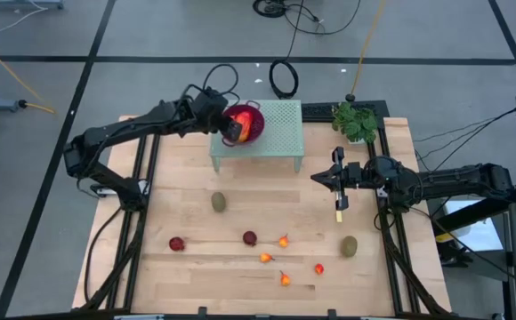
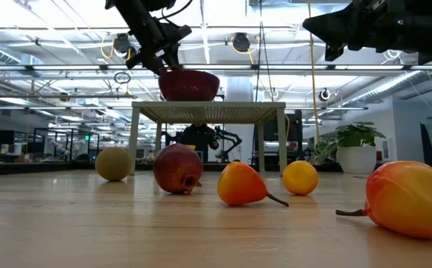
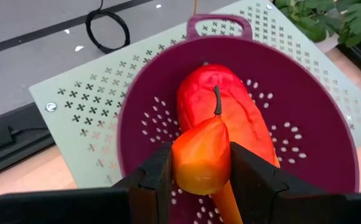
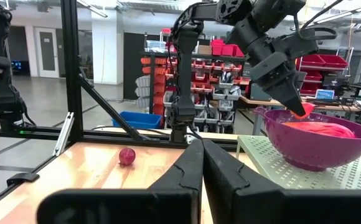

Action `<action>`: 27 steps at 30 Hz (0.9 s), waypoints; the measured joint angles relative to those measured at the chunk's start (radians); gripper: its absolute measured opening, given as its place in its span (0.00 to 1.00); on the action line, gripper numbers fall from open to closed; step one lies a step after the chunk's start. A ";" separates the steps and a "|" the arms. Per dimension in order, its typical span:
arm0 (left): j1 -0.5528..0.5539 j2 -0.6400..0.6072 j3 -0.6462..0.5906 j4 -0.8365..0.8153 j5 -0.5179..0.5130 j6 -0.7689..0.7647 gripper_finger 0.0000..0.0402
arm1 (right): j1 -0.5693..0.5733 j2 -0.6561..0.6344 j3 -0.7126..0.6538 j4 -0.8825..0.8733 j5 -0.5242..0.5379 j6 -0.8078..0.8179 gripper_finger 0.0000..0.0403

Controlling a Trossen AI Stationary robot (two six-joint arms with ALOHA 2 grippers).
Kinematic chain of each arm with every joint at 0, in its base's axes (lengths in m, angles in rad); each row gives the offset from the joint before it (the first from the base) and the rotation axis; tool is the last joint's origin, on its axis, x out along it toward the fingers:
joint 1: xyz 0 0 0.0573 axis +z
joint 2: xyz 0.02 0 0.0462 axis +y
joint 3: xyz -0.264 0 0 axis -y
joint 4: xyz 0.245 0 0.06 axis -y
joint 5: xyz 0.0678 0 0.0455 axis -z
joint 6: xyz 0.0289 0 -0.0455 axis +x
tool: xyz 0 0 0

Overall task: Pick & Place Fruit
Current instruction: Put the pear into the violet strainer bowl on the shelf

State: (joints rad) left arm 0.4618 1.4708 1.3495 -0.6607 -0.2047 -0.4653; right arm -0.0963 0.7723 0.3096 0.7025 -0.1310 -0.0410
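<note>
No readable text, labels, brand names, numbers or signs appear in any of the four views. The distant shelves and screens carry nothing legible.

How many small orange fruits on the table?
4 small orange fruits near the front: one, another, a third, a fourth. A fifth is in the left gripper over the bowl; more may hide inside.

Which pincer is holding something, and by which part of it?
The left pincer holds a small orange-red fruit by its sides, above the purple bowl. The right pincer holds nothing.
</note>
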 joint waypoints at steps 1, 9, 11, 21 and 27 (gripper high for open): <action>-0.002 0.000 0.000 -0.004 -0.001 0.005 0.32 | 0.000 0.000 0.000 0.000 0.000 0.000 0.01; -0.005 0.000 0.000 -0.007 -0.004 0.048 0.32 | 0.000 0.000 0.000 0.000 0.000 0.000 0.01; -0.005 0.000 0.000 -0.006 -0.004 0.054 0.32 | 0.000 0.000 0.000 0.001 0.000 0.000 0.01; -0.005 0.000 0.000 0.003 -0.005 0.072 0.45 | 0.000 0.000 0.000 0.001 0.000 0.000 0.01; 0.001 0.000 0.000 0.017 -0.006 0.103 0.53 | 0.000 0.000 0.000 0.001 0.000 0.000 0.01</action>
State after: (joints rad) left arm 0.4625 1.4707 1.3495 -0.6434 -0.2104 -0.3626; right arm -0.0965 0.7723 0.3096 0.7033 -0.1307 -0.0414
